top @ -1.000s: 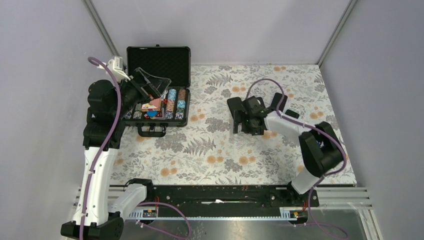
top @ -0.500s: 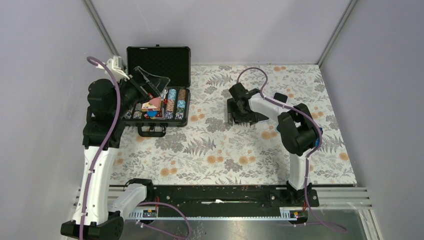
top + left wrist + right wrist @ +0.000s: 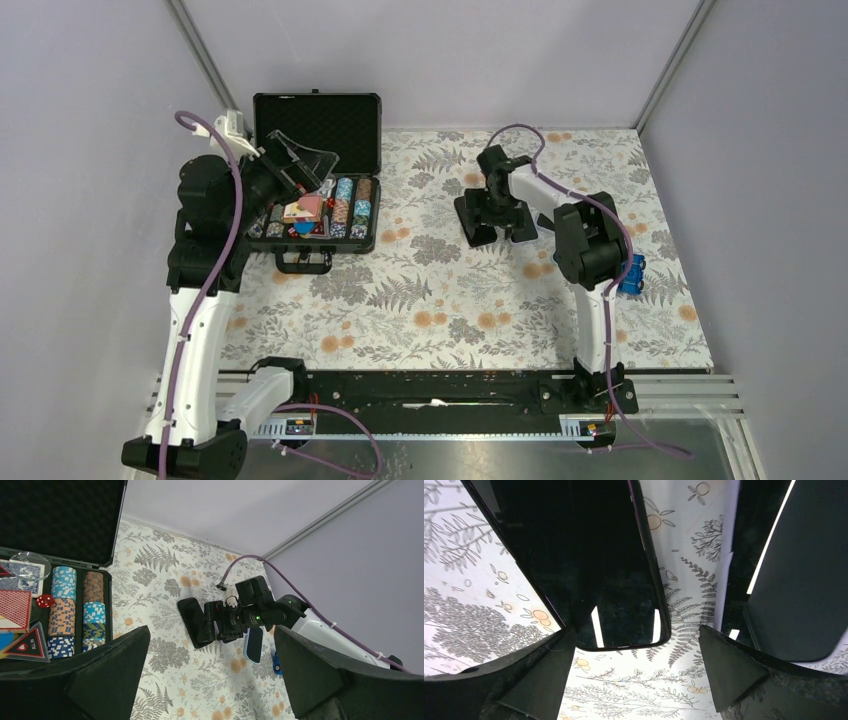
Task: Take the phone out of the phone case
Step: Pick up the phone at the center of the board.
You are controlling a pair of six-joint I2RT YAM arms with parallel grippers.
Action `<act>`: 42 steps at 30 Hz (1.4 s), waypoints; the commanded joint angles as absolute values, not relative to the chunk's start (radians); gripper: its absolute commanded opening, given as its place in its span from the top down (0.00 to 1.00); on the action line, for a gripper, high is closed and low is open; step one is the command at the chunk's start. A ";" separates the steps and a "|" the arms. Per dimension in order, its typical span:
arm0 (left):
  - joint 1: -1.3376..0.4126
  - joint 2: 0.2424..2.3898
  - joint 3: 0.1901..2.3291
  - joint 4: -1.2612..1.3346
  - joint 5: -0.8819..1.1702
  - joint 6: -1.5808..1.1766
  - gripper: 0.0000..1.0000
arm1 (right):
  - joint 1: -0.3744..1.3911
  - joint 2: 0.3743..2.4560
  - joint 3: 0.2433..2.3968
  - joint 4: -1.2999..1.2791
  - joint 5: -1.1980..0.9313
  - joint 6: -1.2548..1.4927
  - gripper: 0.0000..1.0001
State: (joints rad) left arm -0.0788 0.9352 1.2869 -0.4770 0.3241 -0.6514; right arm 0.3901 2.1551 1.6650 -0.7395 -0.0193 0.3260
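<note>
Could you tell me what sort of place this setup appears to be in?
Probably a robotics lab test cell: plain walls framed by metal posts, two arms bolted to a rail, and a poker chip case staged on a floral tablecloth.

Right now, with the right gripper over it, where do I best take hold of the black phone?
Across its two long edges, near the rounded end, coming straight down from above. The phone lies flat, thin and long, so only its sides offer purchase. The right gripper is open; centre it on the phone first, clear of the grey slab close beside it.
</note>
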 commanded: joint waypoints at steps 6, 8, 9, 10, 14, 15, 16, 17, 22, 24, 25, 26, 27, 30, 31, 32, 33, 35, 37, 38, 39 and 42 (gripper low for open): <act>-0.078 0.961 1.330 -0.434 0.308 -0.641 0.01 | 0.411 2.173 1.715 -0.795 -0.065 0.221 0.00; -0.078 0.964 1.331 -0.434 0.308 -0.642 0.01 | 0.416 2.169 1.709 -0.775 -0.069 0.212 0.00; -0.078 0.965 1.331 -0.434 0.308 -0.641 0.01 | 0.420 2.171 1.715 -0.774 -0.063 0.208 0.00; -0.078 0.965 1.330 -0.434 0.307 -0.641 0.01 | 0.425 2.177 1.723 -0.777 -0.054 0.201 0.00; -0.078 0.963 1.327 -0.435 0.304 -0.639 0.01 | 0.448 2.207 1.770 -0.809 -0.006 0.171 0.00; -0.078 0.963 1.327 -0.438 0.302 -0.638 0.01 | 0.454 2.213 1.781 -0.814 0.024 0.163 0.00; -0.078 0.963 1.327 -0.440 0.299 -0.637 0.01 | 0.458 2.219 1.793 -0.820 0.036 0.156 0.00; -0.078 0.963 1.325 -0.441 0.296 -0.637 0.01 | 0.461 2.224 1.803 -0.827 0.041 0.150 0.00; -0.078 0.962 1.323 -0.443 0.291 -0.637 0.01 | 0.462 2.247 1.823 -0.836 0.047 0.140 0.00; -0.078 0.962 1.321 -0.444 0.288 -0.636 0.01 | 0.463 2.265 1.841 -0.857 0.053 0.139 0.00; -0.078 0.961 1.321 -0.446 0.289 -0.635 0.01 | 0.464 2.277 1.853 -0.871 0.064 0.142 0.00; -0.078 0.963 1.321 -0.446 0.289 -0.634 0.01 | 0.465 2.288 1.867 -0.890 0.061 0.141 0.00; -0.078 0.962 1.320 -0.446 0.290 -0.634 0.01 | 0.465 2.306 1.885 -0.907 0.053 0.141 0.00; -0.078 0.961 1.320 -0.447 0.287 -0.635 0.01 | 0.466 2.326 1.897 -0.932 0.072 0.138 0.01; -0.078 0.958 1.319 -0.446 0.287 -0.635 0.01 | 0.466 2.326 1.898 -0.935 0.078 0.139 0.02; -0.078 0.958 1.319 -0.446 0.287 -0.636 0.01 | 0.466 2.326 1.898 -0.934 0.086 0.139 0.05; -0.077 0.957 1.316 -0.446 0.286 -0.634 0.01 | 0.466 2.323 1.899 -0.935 0.096 0.139 0.09; -0.078 0.953 1.315 -0.448 0.286 -0.631 0.01 | 0.466 2.320 1.897 -0.935 0.083 0.134 0.16; -0.078 0.951 1.311 -0.446 0.300 -0.627 0.01 | 0.466 2.313 1.896 -0.934 0.039 0.126 0.28; -0.078 0.952 1.311 -0.437 0.333 -0.614 0.01 | 0.466 2.308 1.895 -0.932 0.012 0.126 0.31; -0.078 0.954 1.313 -0.429 0.377 -0.601 0.01 | 0.467 2.303 1.894 -0.932 -0.011 0.127 0.36; -0.081 0.960 1.309 -0.427 0.455 -0.572 0.01 | 0.466 2.281 1.891 -0.924 -0.087 0.146 0.45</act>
